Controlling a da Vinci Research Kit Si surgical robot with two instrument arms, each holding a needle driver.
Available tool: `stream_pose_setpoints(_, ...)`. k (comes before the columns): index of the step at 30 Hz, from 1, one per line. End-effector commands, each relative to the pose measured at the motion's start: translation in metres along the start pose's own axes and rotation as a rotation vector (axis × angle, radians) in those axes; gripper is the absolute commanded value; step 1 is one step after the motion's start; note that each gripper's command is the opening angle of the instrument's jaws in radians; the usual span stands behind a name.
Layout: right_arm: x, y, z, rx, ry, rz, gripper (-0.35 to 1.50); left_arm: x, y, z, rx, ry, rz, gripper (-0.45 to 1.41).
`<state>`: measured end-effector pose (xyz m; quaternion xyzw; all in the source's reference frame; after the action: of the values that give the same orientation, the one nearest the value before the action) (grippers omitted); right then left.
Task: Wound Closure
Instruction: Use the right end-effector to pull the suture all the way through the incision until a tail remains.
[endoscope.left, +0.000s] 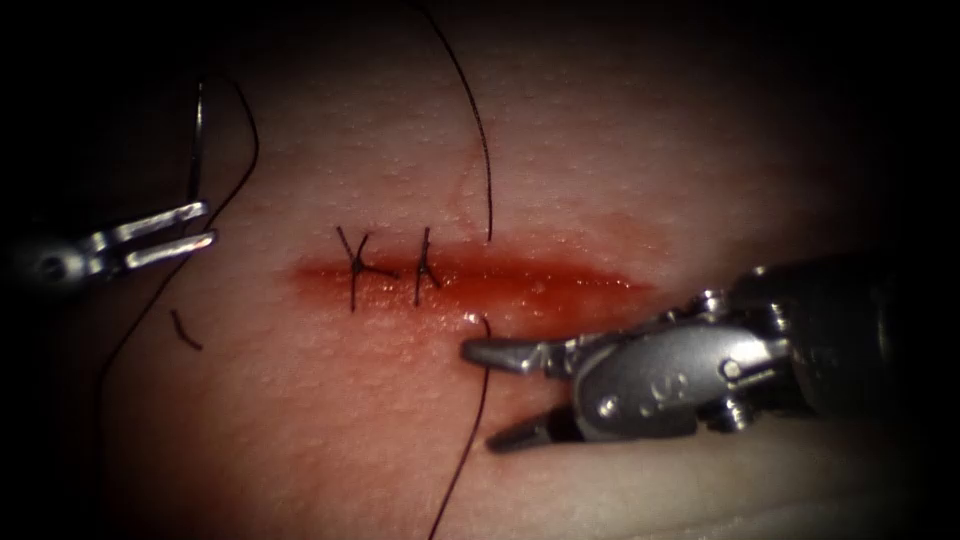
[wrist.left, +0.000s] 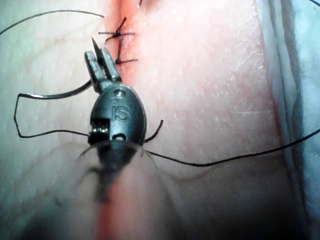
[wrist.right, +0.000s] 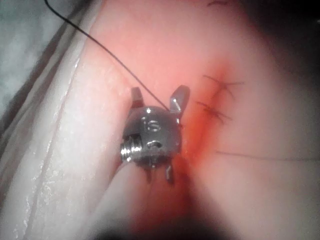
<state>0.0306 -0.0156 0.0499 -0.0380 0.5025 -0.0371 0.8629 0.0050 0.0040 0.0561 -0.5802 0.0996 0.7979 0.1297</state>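
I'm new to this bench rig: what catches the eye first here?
The red, wet cut across the pale tissue, with two dark knotted stitches at its left end. The right arm's steel tool gapes open just below it beside dark thread; the left arm's tool grips the curved needle at far left.

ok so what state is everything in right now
left claw: shut on the needle
needle: held near one end, out of the tissue
right claw: open, holds nothing, thread between its jaws
thread: slack, crosses the cut right of the stitches
cut: two stitches at its left end, rest open
red fluid: pooled in the cut
cut end of thread: loose, left of the cut
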Motion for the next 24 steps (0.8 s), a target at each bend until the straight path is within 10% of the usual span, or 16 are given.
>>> stream_pose_setpoints(1, -0.0014, 0.0004, 0.0012, 0.005, -0.011, -0.005, 1.32, -0.0005, 0.0000, 0.0007, -0.001, 0.002, 0.001, -0.45)
stream_pose_setpoints(13, -0.0049, 0.0013, 0.0035, -0.012, -0.044, -0.027, 1.21, -0.0004, 0.0001, 0.0008, 0.000, 0.002, 0.001, -0.45)
stream_pose_setpoints(14, -0.0051, 0.0013, 0.0032, 0.011, -0.031, -0.028, 0.41, -0.0003, 0.0001, 0.0007, -0.002, 0.004, 0.001, -0.45)
stream_pose_setpoints(16, -0.0052, 0.0013, 0.0029, 0.052, -0.039, -0.010, -0.35, -0.0002, 0.0002, 0.0007, -0.001, 0.004, 0.001, -0.45)
stream_pose_setpoints(24, -0.0038, 0.0006, 0.0028, 0.084, -0.002, 0.003, -0.35, -0.0003, 0.0002, 0.0009, -0.002, 0.006, 0.001, -0.45)
